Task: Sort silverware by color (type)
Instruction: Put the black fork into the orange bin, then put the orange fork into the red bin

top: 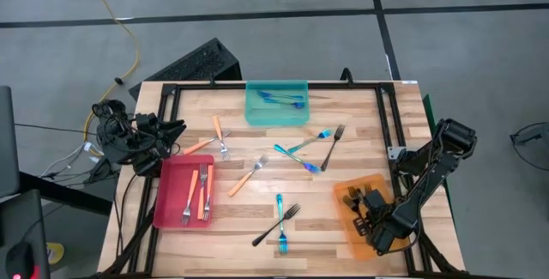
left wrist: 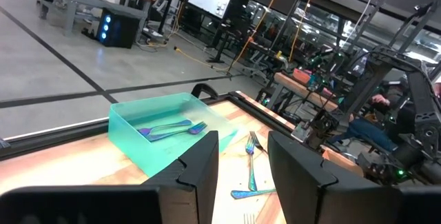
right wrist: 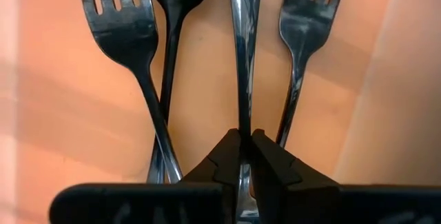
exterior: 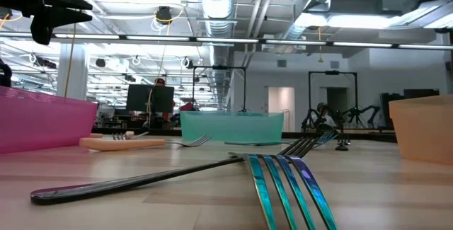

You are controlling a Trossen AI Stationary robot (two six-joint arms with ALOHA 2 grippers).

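Note:
My right gripper reaches down into the orange tray at the table's near right and is shut on a dark fork. Other dark forks lie flat on the tray floor beside it. My left gripper waits open at the table's far left, pointing level, with nothing between its fingers. Orange-handled forks lie in the red tray. Blue forks lie in the teal tray. My right gripper pinches the dark fork's handle between its two fingers, which come from above, pointing down. The handle runs on past the fingers toward the tines, turned on its thin edge. Whether the fork rests on the tray floor or hangs clear, I cannot tell.
Loose on the wood lie orange forks, blue forks and dark forks. A black frame runs round the table's edge.

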